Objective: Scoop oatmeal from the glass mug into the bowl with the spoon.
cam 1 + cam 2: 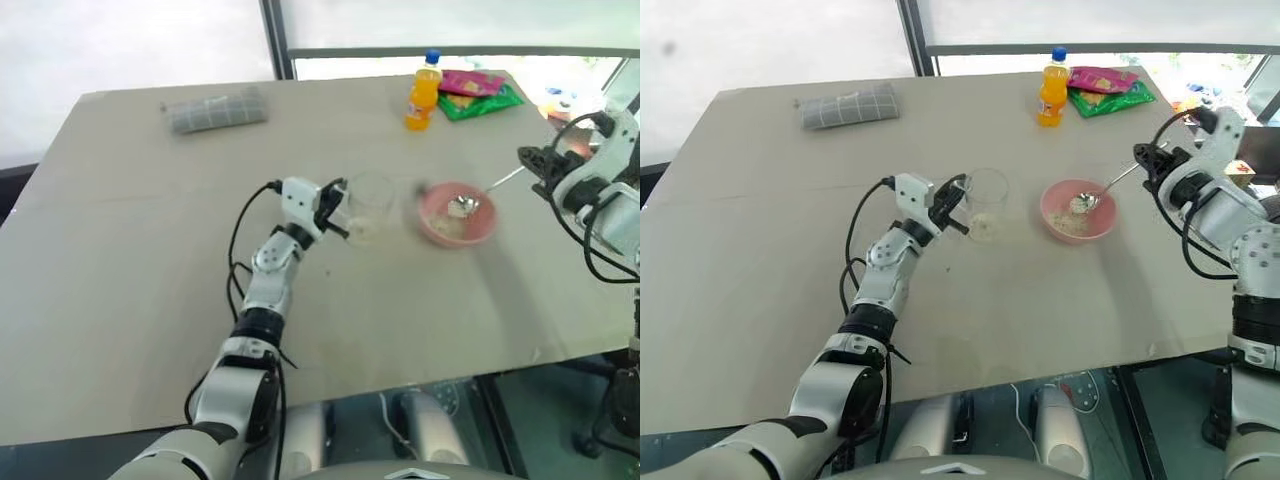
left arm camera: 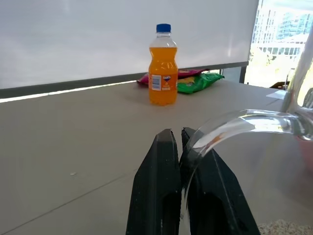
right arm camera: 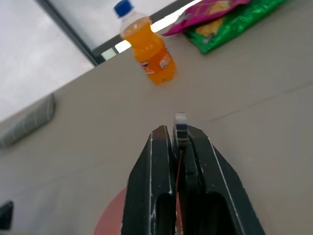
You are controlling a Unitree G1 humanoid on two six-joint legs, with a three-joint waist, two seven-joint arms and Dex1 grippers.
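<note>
- some oatmeal point(image 1: 1072, 224) lies in the pink bowl point(image 1: 1052, 226), near the middle of the bench point(image 1: 760, 260); a little sits low in the glass mug point(image 1: 986, 204) beside it.
- the spoon point(image 1: 1095, 194) has its scoop end over the bowl, so this looks like the tipping step.
- the right end effector point(image 1: 1146, 160) is closed on the spoon's handle.
- the left end effector point(image 1: 958, 208) is closed on the mug's handle.
- next, the spoon likely needs to be put down.

The left arm reached forward over the table's middle, its gripper point(image 1: 958, 205) clamped tight on the mug's point(image 1: 987, 203) handle. The right arm stretched out at the right edge, wrist rolled, its gripper point(image 1: 1146, 160) pinched on the spoon's point(image 1: 1102, 191) handle end, pointing left.
</note>
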